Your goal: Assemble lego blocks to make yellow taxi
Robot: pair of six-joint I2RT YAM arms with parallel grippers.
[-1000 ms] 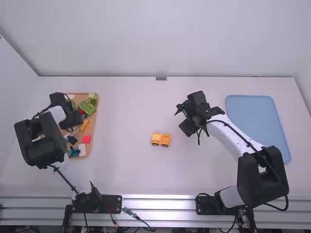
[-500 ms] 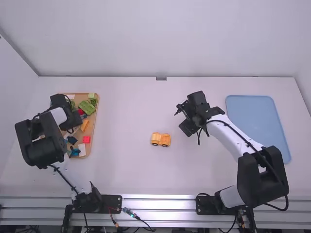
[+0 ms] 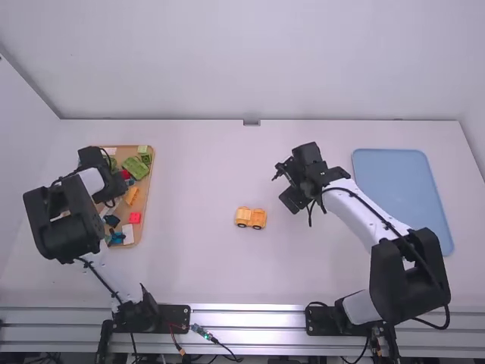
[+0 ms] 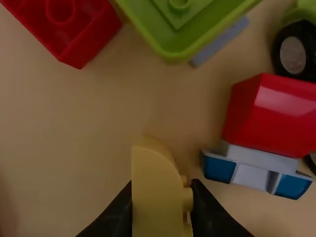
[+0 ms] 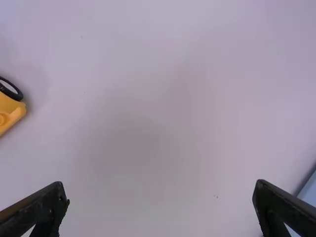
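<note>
My left gripper [image 3: 112, 186] is low over the wooden tray of blocks, its fingertips hidden from above. In the left wrist view the left gripper [image 4: 162, 195] is shut on a yellow block [image 4: 157, 197] with a rounded side and small studs. A yellow vehicle [image 3: 250, 218] on dark wheels stands mid-table; part of this yellow vehicle [image 5: 9, 111] shows at the left edge of the right wrist view. Right of and beyond it, my right gripper [image 3: 282, 186] hovers over the table. Seen from its wrist, the right gripper [image 5: 161, 195] is open with nothing between its fingers.
The wooden tray [image 3: 149, 199] holds several loose pieces, among them a green one [image 3: 136, 167] and a red block [image 3: 135, 218]. Close to the held block lie a red-and-grey piece [image 4: 276, 118] and another red block [image 4: 74, 24]. A blue tray [image 3: 402, 189] lies on the right.
The left gripper has shifted very slightly within the tray area over the last second. The right arm and the yellow vehicle have kept still.
</note>
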